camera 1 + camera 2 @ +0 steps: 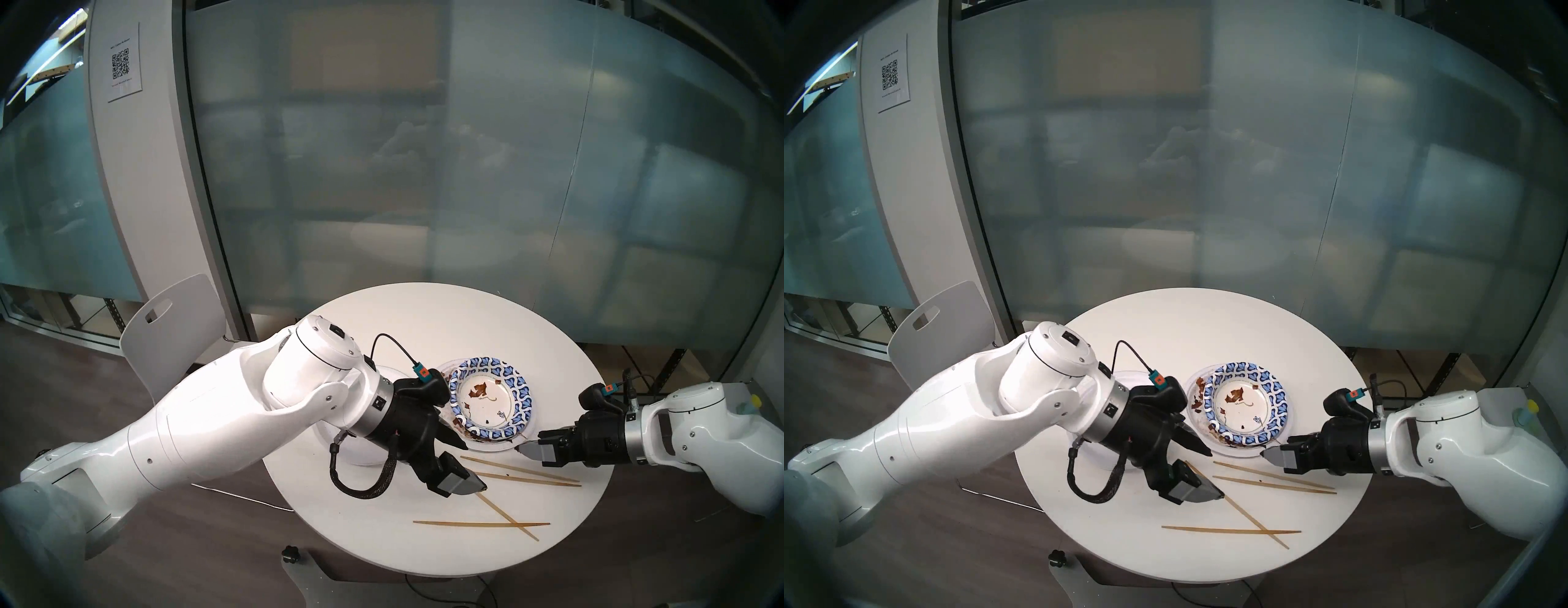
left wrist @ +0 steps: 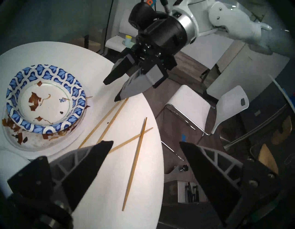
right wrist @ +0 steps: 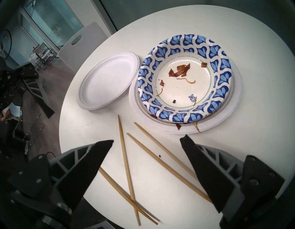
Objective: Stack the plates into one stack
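Chopsticks (image 3: 153,161) seen scattered on near part of desk (image 1: 424,322). Left gripper (image 1: 466,465) and right gripper (image 3: 146,142) held with fingers spread, nothing gripped. Beyond, blue-patterned plate (image 3: 185,76) nested on white plate (image 3: 226,118); separate white plate (image 3: 108,81) laid just beside.

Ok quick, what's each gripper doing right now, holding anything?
Left gripper: jaws open, holding nothing, above the table near the chopsticks.
Right gripper: jaws open, holding nothing, beside the stack.

Chopsticks (image 3: 167,161) litter near table (image 3: 239,24) half; far half bare beyond stack (image 3: 183,76).
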